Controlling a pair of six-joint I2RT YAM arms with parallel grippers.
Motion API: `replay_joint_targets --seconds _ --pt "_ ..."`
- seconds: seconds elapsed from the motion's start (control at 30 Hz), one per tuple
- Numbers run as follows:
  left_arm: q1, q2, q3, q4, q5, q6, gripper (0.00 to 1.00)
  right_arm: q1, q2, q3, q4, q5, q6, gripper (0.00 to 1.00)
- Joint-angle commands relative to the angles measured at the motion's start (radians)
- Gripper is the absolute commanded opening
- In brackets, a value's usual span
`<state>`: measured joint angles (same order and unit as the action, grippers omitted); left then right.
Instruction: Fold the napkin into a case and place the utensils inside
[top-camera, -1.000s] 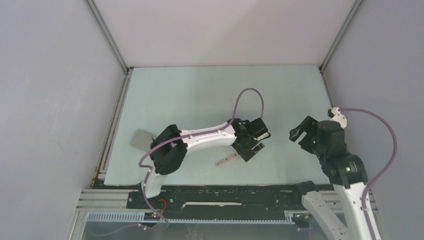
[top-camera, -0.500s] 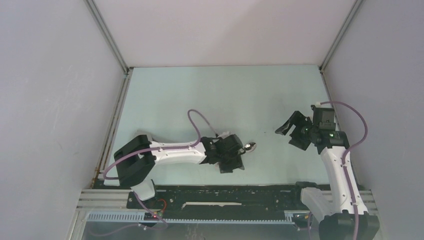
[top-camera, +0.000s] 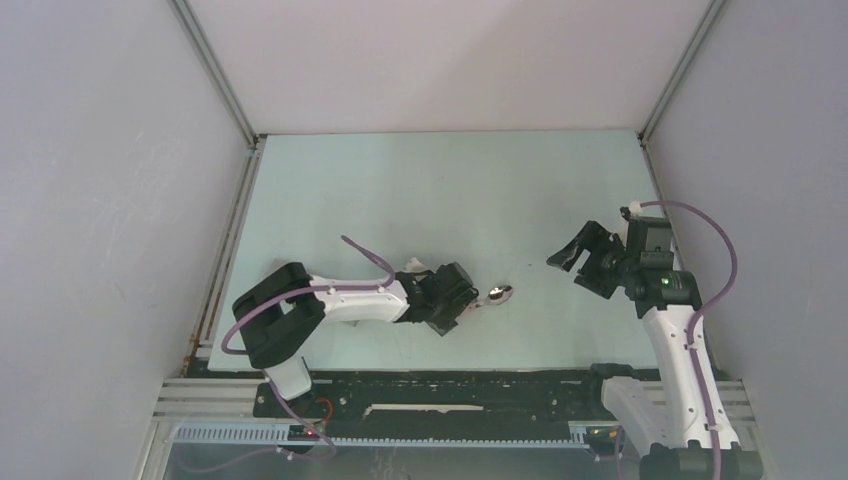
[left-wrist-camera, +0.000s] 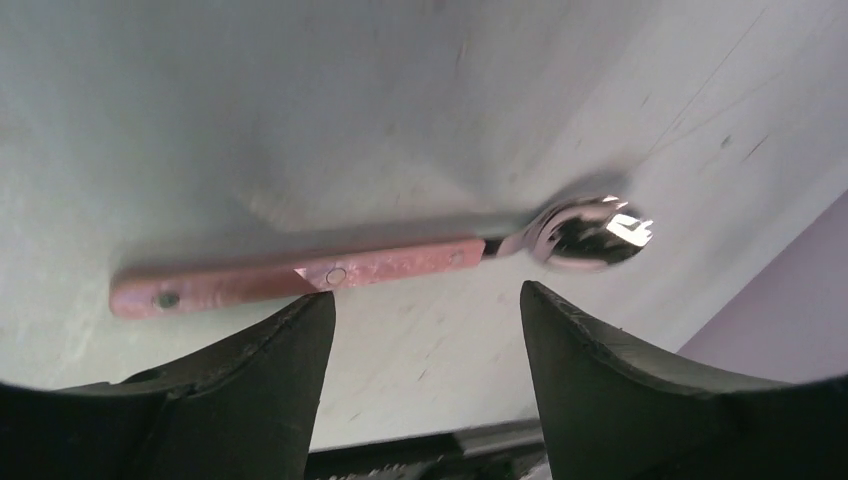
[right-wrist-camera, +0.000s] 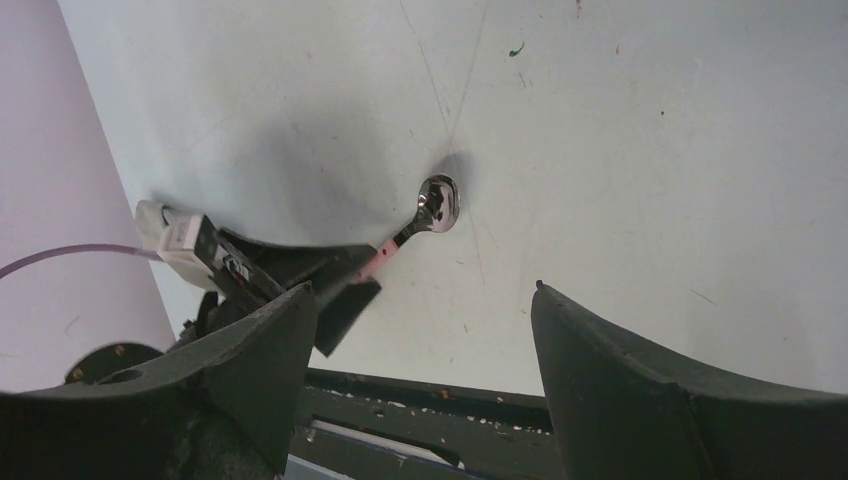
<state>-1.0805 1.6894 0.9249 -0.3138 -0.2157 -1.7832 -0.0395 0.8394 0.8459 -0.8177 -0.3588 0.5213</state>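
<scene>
Top external view has the pale table (top-camera: 400, 190) filling the middle of the frame, the left arm (top-camera: 340, 300) low across its lower centre and the right gripper (top-camera: 568, 250) at centre right, jaws spread wide and empty; a bit of the grey napkin shows behind the left arm, but no fork shows anywhere. Left wrist view sets the left gripper (left-wrist-camera: 425, 300) at the bottom edge, jaws well apart and holding nothing, with the spoon (left-wrist-camera: 400, 262) flat on the table just beyond its tips, handle left, bowl right. A clean pick likely needs the tips to straddle the handle mid-length, touch the table, then close squarely so it cannot skid.
</scene>
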Motion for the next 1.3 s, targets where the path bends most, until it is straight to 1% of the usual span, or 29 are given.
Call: replay_joint_targets --seconds 0.0,0.1,0.2,0.27,0.33,0.4,0.5,0.63,0.77,0.83,0.87,0.93,1.03,1.27 --pt "0.084 0.024 -0.005 -0.023 -0.139 -0.018 0.77 0.009 -0.014 -0.002 0.027 -0.017 -0.023 0.86" --pt "0.147 0.028 0.009 -0.040 -0.164 0.002 0.77 0.013 -0.019 -0.002 0.022 -0.014 -0.022 0.86" --pt "0.182 0.024 0.033 -0.069 -0.162 0.011 0.74 0.014 -0.028 -0.002 0.018 -0.015 -0.024 0.86" --pt "0.168 0.024 0.099 -0.199 -0.173 0.002 0.73 0.016 -0.038 -0.002 0.012 -0.014 -0.025 0.86" --pt "0.133 0.041 0.195 -0.368 -0.156 -0.065 0.74 0.018 -0.044 -0.003 0.008 -0.015 -0.025 0.86" --pt "0.091 0.077 0.303 -0.474 -0.119 -0.135 0.75 0.019 -0.048 -0.002 0.007 -0.020 -0.024 0.86" --pt "0.049 0.129 0.358 -0.472 -0.087 -0.207 0.76 0.019 -0.059 -0.003 0.010 -0.032 -0.019 0.86" --pt "0.050 0.182 0.382 -0.438 -0.010 -0.284 0.76 0.024 -0.077 -0.001 0.004 -0.042 -0.015 0.85" --pt "0.055 0.205 0.390 -0.405 0.003 -0.361 0.73 0.036 -0.088 0.000 0.009 -0.026 -0.025 0.85" --pt "0.065 0.229 0.422 -0.406 0.012 -0.373 0.72 0.037 -0.085 0.009 0.004 -0.021 -0.029 0.85" --pt "0.070 0.245 0.444 -0.414 0.012 -0.377 0.72 0.061 -0.084 0.010 0.002 -0.028 -0.029 0.85" --pt "0.077 0.278 0.471 -0.434 0.033 -0.399 0.71 0.069 -0.091 0.010 0.002 -0.035 -0.025 0.85" --pt "0.086 0.307 0.463 -0.412 0.094 -0.449 0.67 0.077 -0.106 0.010 -0.002 -0.029 -0.024 0.85" --pt "0.101 0.340 0.466 -0.449 0.111 -0.500 0.62 0.091 -0.115 0.010 0.000 -0.029 -0.027 0.85"
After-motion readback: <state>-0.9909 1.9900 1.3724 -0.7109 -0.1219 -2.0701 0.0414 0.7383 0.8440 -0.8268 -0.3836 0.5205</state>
